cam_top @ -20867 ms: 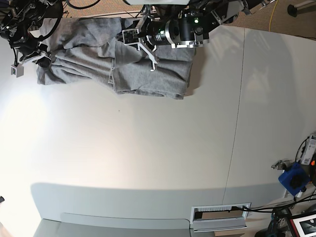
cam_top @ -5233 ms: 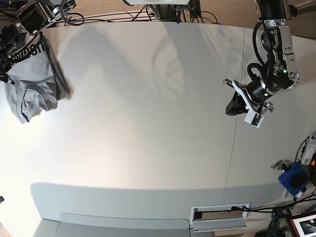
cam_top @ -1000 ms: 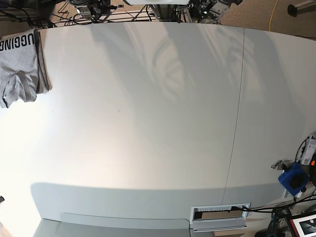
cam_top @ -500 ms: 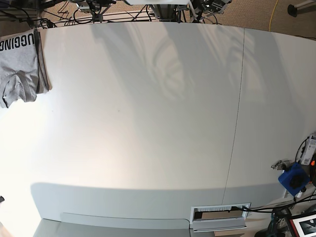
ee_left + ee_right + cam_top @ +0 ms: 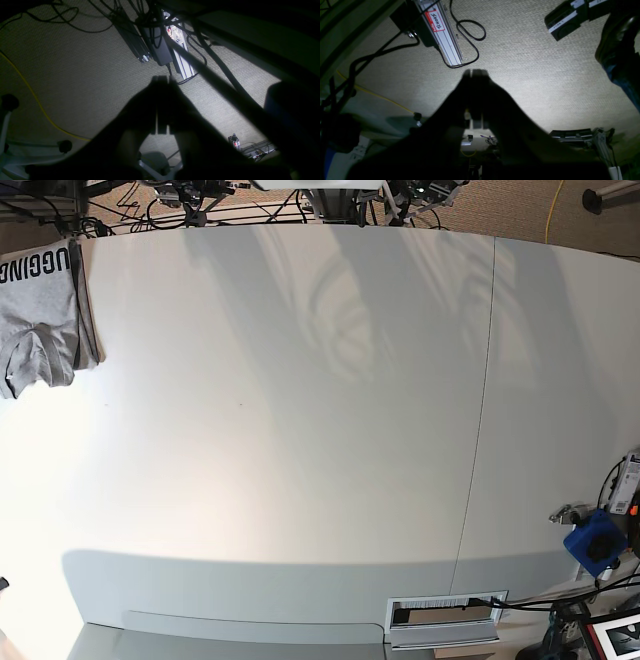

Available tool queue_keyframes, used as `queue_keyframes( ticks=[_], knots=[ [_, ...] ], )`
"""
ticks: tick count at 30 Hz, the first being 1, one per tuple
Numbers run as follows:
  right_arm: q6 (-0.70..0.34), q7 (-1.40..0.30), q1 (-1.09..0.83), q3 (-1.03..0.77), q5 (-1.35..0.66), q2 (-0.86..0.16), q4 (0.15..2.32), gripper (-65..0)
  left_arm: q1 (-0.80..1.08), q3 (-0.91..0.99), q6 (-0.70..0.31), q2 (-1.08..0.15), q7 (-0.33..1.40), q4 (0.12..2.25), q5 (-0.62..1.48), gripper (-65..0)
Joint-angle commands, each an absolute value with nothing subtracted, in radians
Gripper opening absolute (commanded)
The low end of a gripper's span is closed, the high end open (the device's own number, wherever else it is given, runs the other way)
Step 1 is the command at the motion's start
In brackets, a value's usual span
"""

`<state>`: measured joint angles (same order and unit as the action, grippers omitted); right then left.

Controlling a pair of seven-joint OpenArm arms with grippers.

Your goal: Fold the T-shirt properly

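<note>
The white table [image 5: 300, 430] fills nearly the whole base view, and the folded grey T-shirt [image 5: 40, 305] lies at its upper left corner with black lettering showing, a blue clamp [image 5: 596, 542] sitting at the lower right edge. Both wrist views look down at carpet [image 5: 532, 62] strewn with black cables [image 5: 200, 57], a yellow cord [image 5: 32, 100] and aluminium rails [image 5: 442, 42]. The left gripper [image 5: 161, 80] and right gripper [image 5: 475, 72] are dark silhouettes, fingers pressed together, holding nothing.

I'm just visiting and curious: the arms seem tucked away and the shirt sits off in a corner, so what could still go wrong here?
1. The T-shirt lies at the very edge of the table, partly out of the base view; it might slide off.
2. One loose flap sticks out at its lower end, so the fold may count as untidy.
3. Both hands hang shut above floor cables, which might snag.
</note>
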<state>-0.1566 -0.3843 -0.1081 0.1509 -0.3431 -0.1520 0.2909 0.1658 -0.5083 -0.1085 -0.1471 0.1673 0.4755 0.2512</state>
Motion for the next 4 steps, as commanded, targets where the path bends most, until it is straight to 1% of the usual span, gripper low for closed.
queue_keyframes(
  ticks=[1, 4],
  knots=[
    [-0.159, -0.376, -0.111, 0.151, -0.351, -0.160, 0.295, -65.0, 0.167, -0.507, -0.116, -0.147, 0.164, 0.480, 0.254, -65.0],
    [-0.159, -0.366, -0.110, 0.151, -0.351, -0.160, 0.295, -65.0, 0.167, -0.507, -0.116, -0.147, 0.164, 0.480, 0.254, -65.0]
  ],
)
